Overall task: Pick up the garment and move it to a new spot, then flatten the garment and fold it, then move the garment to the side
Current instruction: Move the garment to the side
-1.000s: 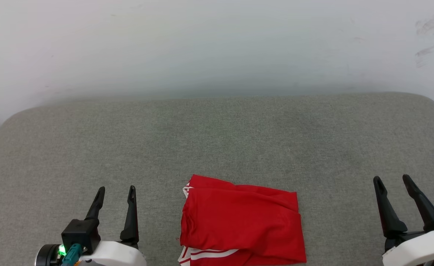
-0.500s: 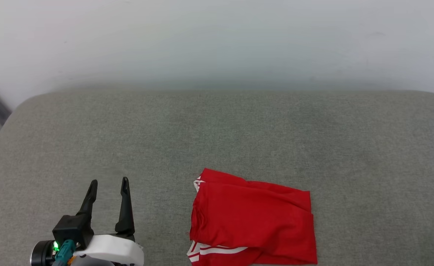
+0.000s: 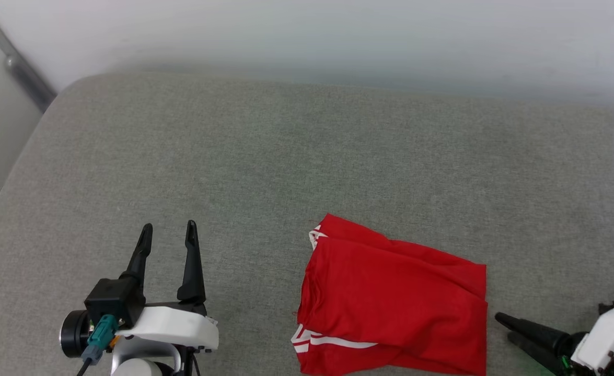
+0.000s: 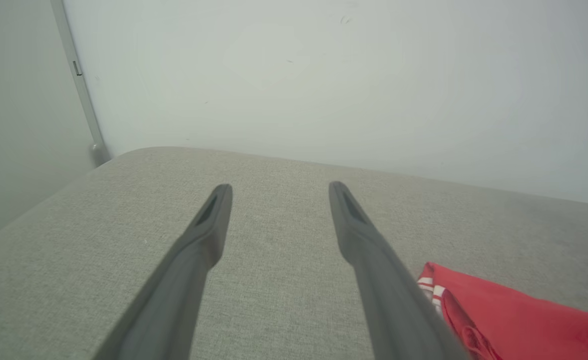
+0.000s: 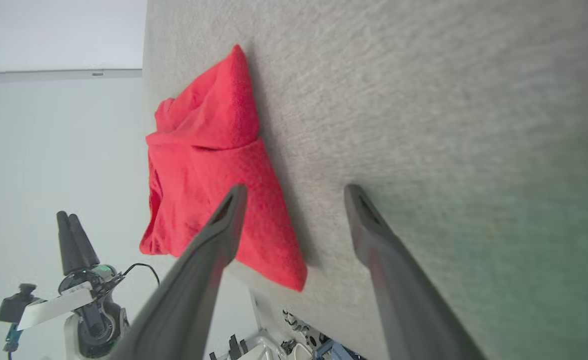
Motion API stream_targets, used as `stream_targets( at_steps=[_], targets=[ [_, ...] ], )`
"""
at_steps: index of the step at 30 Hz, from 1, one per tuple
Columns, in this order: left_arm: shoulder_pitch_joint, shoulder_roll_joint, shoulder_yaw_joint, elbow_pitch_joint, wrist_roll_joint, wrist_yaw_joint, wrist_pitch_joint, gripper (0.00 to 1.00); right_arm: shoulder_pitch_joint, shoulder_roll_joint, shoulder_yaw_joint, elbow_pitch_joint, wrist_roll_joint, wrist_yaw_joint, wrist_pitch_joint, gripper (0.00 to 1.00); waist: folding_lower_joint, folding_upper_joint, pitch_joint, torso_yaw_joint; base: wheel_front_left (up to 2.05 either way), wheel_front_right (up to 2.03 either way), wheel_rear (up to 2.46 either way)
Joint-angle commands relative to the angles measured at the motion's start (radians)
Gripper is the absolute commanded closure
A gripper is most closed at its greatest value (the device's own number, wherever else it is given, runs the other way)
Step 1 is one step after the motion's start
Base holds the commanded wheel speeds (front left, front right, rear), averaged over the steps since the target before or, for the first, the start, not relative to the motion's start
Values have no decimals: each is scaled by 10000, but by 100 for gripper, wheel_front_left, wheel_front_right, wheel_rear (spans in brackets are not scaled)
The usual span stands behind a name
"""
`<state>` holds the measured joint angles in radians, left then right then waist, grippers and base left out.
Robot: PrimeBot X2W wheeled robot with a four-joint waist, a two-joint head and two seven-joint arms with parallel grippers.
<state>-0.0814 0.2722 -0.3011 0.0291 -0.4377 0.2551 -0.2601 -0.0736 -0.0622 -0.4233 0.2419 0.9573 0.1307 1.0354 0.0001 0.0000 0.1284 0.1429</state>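
The folded garment (image 3: 390, 308) lies on the grey cushion (image 3: 286, 156) between the left end effector (image 3: 169, 225) and the right end effector (image 3: 504, 325), both spread and empty. Risk: a single-layer pinch would unfold it.

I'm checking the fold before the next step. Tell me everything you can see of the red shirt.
The shirt is red, soft knit-looking cloth, folded into a rough, slightly wrinkled rectangle with its plain side up. White stripe trim peeks out at its far-left and near-left corners. It lies flat on the grey cushion, near the front edge. Only the cushion touches it; the open right gripper points at its right edge, just apart.
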Motion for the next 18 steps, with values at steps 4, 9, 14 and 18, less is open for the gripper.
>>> stream_targets(
  at_steps=[4, 9, 14, 18],
  targets=[
    [-310, -246, 59, 116, 146, -173, -66, 0, -591, 121, 513, 709, 426, -2, 215, 0, -1, 0, 319, 281, 0, 0, 0],
    [-476, -462, 67, 132, 403, -359, -66, 0, -836, 152, 1200, 1130, 785, -5, 8, 62, -1, 0, 455, 488, 0, 0, 0],
    [-444, -537, 65, 199, 604, -499, -60, 0, -916, 152, 1669, 974, 783, -4, -333, 100, -1, 0, 377, 476, 0, 0, 0],
    [-349, -578, 85, 311, 694, -607, -59, 0, -851, -358, 2231, 376, 173, -2, -924, 100, -1, 0, 147, 291, 0, 0, 0]
  ],
)
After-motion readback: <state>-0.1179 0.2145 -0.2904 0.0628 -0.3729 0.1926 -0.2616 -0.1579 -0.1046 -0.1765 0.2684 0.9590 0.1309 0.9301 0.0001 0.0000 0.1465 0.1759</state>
